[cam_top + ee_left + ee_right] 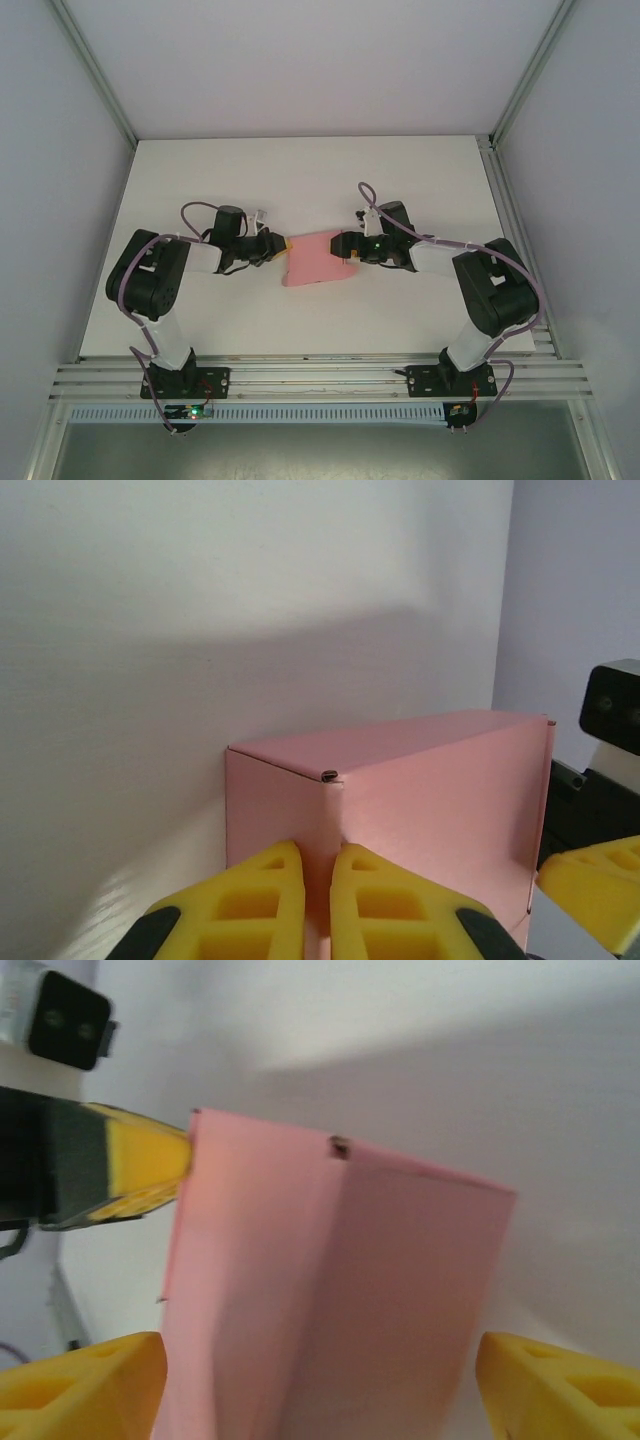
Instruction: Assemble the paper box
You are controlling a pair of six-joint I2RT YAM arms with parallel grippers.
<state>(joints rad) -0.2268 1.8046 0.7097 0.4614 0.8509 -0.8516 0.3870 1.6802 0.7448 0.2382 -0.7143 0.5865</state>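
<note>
Pink paper box (318, 258) rests on the worktop (300, 180) between both hands, left hand (318, 865) pinching its near corner edge, right hand (320, 1380) spread astride it, so I'd say pinch firmly and close squarely on flat walls.

We see the left arm (150, 280) and the right arm (490, 285) folded at the elbow, wrists reaching inward toward each other. The left gripper (318, 852) pinches an edge of the paper box (318, 258). The right gripper (320, 1340) has its fingers spread wide apart.
</note>
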